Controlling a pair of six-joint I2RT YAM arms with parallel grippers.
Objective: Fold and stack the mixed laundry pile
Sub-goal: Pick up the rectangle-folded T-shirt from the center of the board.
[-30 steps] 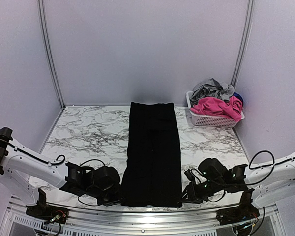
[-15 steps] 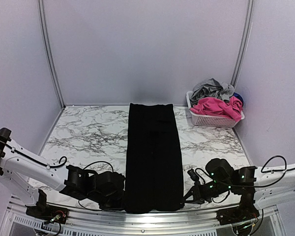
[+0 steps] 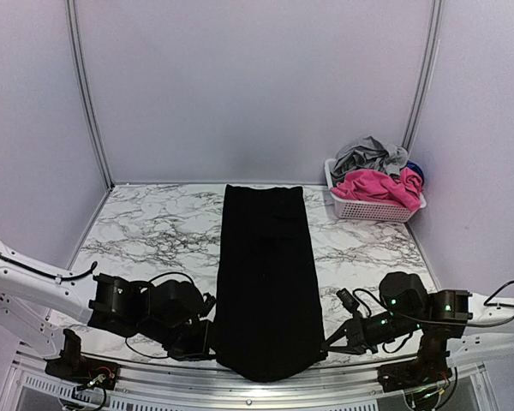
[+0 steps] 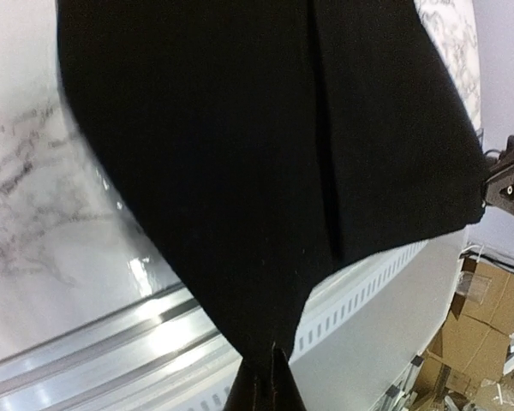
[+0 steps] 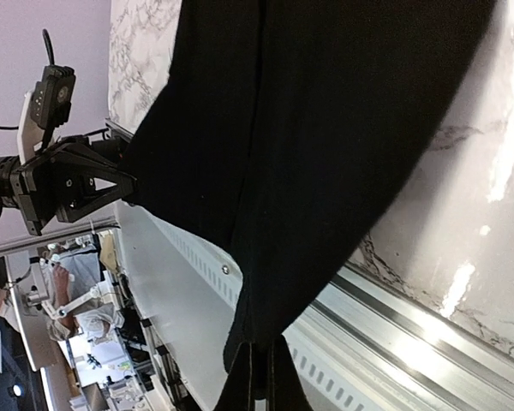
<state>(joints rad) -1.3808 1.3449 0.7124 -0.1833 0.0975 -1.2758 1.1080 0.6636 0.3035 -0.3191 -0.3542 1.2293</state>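
The black cloth [image 3: 265,274] is lying lengthwise down the middle of the table [image 3: 154,231], its far end flat near the back wall and its near end sagging in a shallow curve over the front rail [image 3: 137,387]. The left gripper [image 3: 211,345] is pinching the near left corner and the right gripper [image 3: 327,344] is pinching the near right corner, both sets of jaws clenched tight on the fabric, as the wrist views show. The cloth is looking light, soft and limp: it is drooping between the two holds and showing a lengthwise crease down its middle, so it is likely to be two layers thick and to fold wherever it is left unsupported. Corners and hems are seeming the best places to hold, with both arms moving together so the edge is not bunching or slipping. The rest of the laundry, a pink piece [image 3: 373,184], grey trousers [image 3: 368,154] and a blue piece [image 3: 415,171], is sitting heaped in the white basket [image 3: 377,211] at the far right corner. The table is glossy marble-patterned, probably slick enough for cloth to slide on. Plain pale walls are closing in three sides, giving little spare room beside the basket.
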